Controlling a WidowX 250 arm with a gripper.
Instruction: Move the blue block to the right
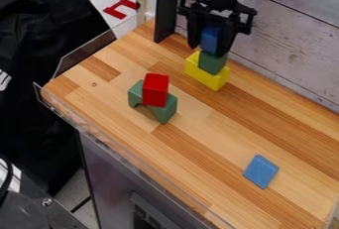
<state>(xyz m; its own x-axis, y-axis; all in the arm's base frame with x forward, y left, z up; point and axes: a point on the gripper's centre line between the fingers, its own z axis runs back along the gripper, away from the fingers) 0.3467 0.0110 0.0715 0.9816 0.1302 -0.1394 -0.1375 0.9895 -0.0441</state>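
At the top of the view, the gripper [211, 39] hangs over the back of the wooden counter, shut on a blue block [210, 38] between its two fingers. This block is upright at the top of a stack, directly above a green block [212, 62], which sits on a yellow block [206, 77]. The fingers cover the blue block's sides, and whether it bears on the green block I cannot tell. A second blue block [261, 171] lies flat on the counter at the lower right.
Left of the middle, a red block [155, 89] stands on a green arch block [163, 112]. A black upright post [166, 7] and a plank wall [288, 39] border the back of the wooden counter [198, 139]. A clear rim runs along its front left edge.
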